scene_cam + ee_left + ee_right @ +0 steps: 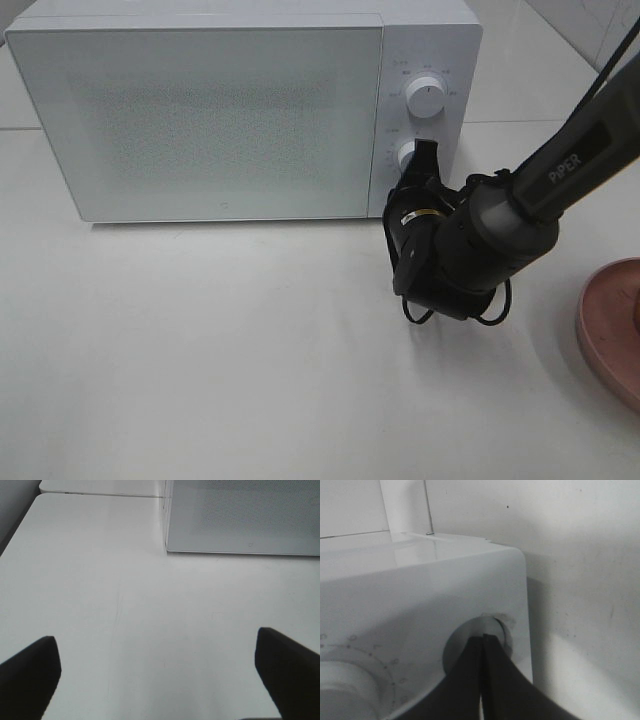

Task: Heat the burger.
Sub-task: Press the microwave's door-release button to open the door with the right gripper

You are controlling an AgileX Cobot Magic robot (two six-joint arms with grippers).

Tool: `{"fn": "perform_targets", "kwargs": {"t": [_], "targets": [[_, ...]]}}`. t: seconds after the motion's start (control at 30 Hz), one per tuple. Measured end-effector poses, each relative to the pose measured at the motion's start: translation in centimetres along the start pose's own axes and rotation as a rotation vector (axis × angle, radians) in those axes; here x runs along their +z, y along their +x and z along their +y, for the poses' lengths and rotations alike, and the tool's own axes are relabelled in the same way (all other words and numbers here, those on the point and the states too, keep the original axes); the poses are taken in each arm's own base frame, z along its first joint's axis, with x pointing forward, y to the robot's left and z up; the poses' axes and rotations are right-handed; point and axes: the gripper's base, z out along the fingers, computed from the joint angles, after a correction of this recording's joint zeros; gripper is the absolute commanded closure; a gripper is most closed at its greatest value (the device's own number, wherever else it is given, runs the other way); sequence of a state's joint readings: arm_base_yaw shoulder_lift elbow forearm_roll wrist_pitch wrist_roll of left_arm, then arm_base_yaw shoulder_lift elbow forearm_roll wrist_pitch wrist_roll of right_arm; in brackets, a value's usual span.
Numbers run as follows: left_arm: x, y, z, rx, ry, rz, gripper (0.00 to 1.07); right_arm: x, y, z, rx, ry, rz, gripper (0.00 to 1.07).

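One closed right gripper (425, 150) reaches the lower knob (404, 156).

Open tabletop (200, 350) before microwave (200, 110), right tool (425, 160) against lower dial (404, 155)

We take this for a robotics test bench dressed as a kitchen corner. A boxy white microwave oven with two round dials (200, 110) stands on a plain matte white tabletop (200, 350) against a bare pale wall (580, 540). A flat round pink plate (592, 320) lies at the table's edge, and a black jointed robot arm lettered PIPER (575, 160) reaches over the table.
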State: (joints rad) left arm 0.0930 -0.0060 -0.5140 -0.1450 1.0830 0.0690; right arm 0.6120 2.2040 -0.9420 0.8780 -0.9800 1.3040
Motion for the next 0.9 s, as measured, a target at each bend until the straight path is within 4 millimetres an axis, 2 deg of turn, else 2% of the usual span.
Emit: {"fn": "perform_targets", "kwargs": {"t": [0.37,0.9], "targets": [[0.00,0.00,0.00,0.000,0.000,0.000,0.09,0.81,0.43,0.33,0.033,0.002,-0.055,1.07],[0.00,0.00,0.00,0.000,0.000,0.000,0.09,0.83,0.52,0.31,0.029,0.014,-0.050,1.07]]}}
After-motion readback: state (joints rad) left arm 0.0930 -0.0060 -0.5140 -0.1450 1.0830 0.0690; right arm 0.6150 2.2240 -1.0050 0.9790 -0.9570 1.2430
